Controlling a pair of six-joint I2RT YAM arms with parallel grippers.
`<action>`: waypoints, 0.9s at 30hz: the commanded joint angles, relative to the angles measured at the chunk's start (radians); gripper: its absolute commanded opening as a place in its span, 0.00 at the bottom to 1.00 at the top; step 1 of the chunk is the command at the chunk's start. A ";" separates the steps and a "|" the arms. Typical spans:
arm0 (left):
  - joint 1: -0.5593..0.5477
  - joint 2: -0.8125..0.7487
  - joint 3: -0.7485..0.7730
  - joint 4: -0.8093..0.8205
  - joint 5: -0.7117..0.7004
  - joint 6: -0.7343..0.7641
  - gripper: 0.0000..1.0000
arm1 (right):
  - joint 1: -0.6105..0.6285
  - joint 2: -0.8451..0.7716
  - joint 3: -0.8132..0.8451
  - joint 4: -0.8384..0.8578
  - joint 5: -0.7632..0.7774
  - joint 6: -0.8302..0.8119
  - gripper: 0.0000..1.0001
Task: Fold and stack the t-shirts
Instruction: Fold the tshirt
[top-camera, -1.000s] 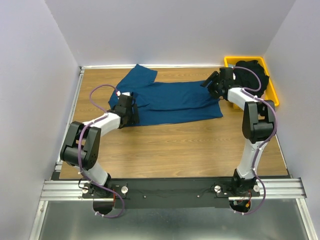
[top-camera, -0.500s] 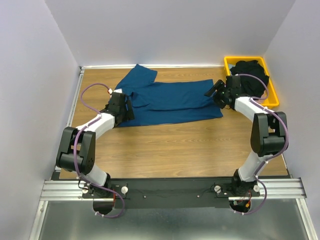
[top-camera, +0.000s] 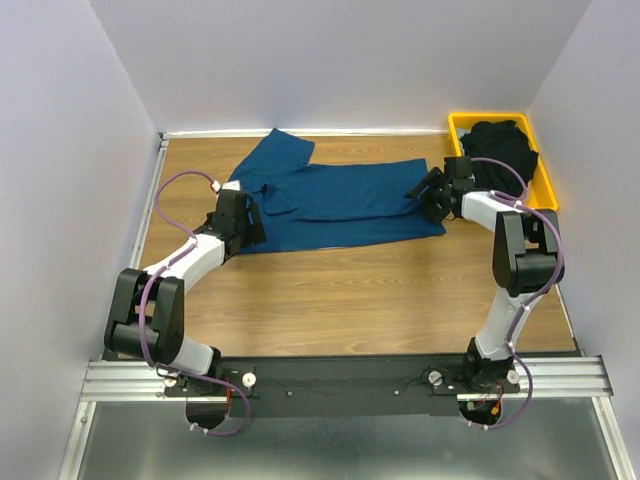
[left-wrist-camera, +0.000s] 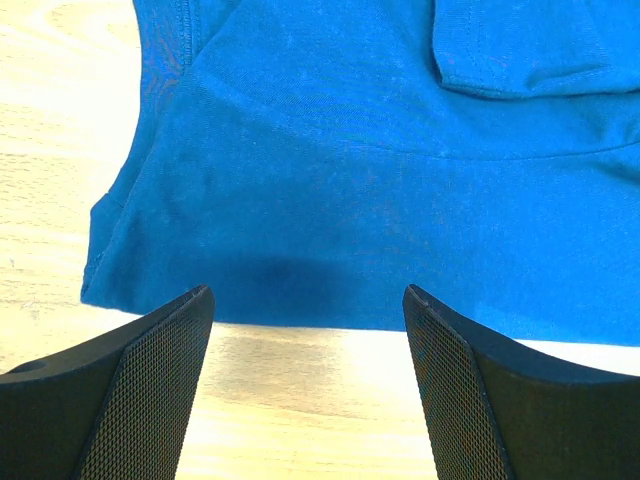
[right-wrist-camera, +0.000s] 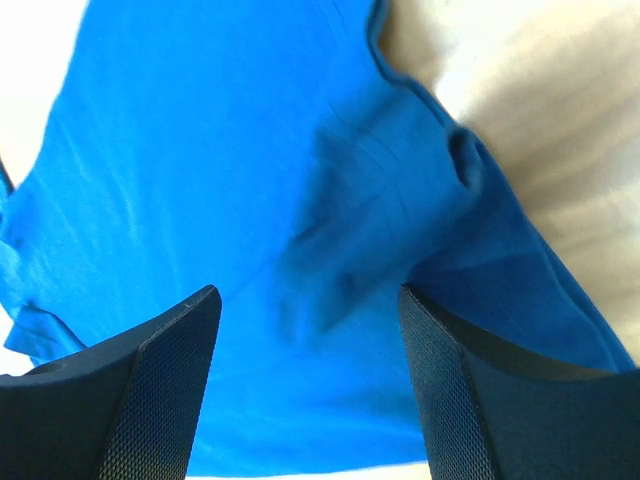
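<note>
A soft blue t-shirt (top-camera: 330, 200), folded into a long band with one sleeve splayed, lies flat by the wood-grain surface's (top-camera: 350, 290) far edge. The mesh-padded left fingers (left-wrist-camera: 140, 390) gape over its left end. The right fingers (right-wrist-camera: 140, 400) gape over its creased right end, gripping nothing. A black t-shirt (top-camera: 505, 150) sits bunched in the yellow tray (top-camera: 484, 117) at the far right corner, its shape unreadable.

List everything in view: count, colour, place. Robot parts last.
blue shirt: one, dark blue, spread flat across the far half of the table.
black shirt: one, black, bunched in the tray.
tray: one, yellow, far right corner.
table: one, brown wood, under everything.
left claw: one, black, open, at the blue shirt's left end.
right claw: one, black, open, at its right end.
</note>
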 joint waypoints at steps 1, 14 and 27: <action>-0.001 -0.040 -0.022 0.002 0.002 -0.012 0.84 | -0.003 0.041 0.050 0.010 0.019 0.013 0.78; -0.001 -0.086 -0.049 -0.008 -0.019 -0.024 0.84 | -0.002 0.109 0.185 0.009 -0.019 0.019 0.77; 0.002 -0.095 -0.043 -0.010 -0.004 -0.030 0.84 | -0.025 0.160 0.282 -0.014 -0.104 -0.028 0.77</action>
